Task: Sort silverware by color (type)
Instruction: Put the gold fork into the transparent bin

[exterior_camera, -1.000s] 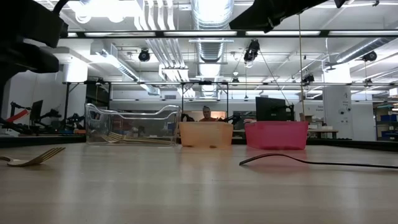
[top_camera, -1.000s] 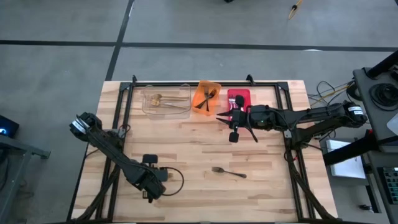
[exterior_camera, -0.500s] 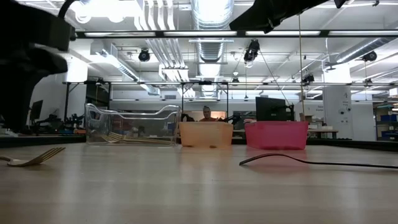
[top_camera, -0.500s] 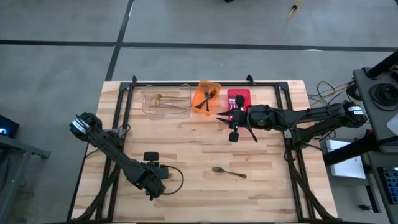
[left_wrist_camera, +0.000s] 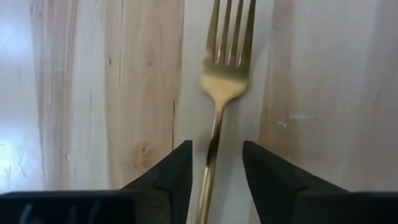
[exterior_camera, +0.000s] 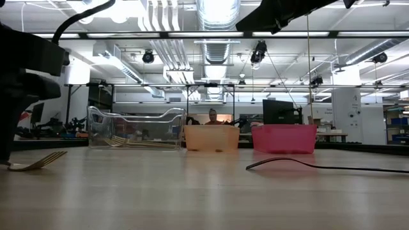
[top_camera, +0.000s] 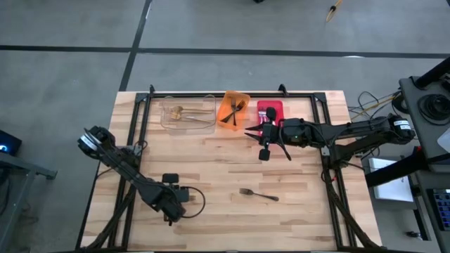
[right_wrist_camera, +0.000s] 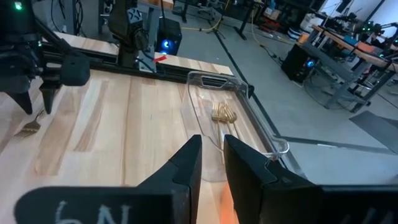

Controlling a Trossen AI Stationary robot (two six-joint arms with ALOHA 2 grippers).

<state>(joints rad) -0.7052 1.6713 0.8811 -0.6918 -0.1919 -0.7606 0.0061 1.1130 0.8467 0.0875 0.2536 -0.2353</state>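
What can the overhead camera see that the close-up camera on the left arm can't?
Only the overhead view shows the clear bin, orange bin, red bin, a dark fork and the right pincer near the red bin. Only the left wrist view shows a gold fork between the left pincer's open fingers. Both show the wooden table.

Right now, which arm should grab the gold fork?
Probably the left. Its gripper is open right over the gold fork, fingers either side of the handle. The right gripper waits far off by the red bin.
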